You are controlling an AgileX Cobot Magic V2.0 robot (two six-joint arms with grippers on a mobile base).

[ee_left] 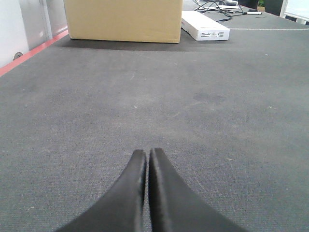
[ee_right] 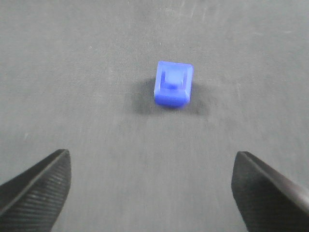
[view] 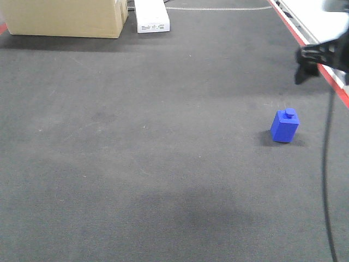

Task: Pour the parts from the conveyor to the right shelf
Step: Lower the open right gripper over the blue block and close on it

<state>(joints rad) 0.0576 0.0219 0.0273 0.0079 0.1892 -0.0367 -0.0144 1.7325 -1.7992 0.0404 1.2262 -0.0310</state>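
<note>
There is one blue block and one belt, and the belt has two red strips, one along each side edge. Two boxes show at the far end: one cardboard box and one white box. Two grippers are in view, the left gripper and the right gripper, each with two dark fingers, and one black cable shows at the right.
</note>
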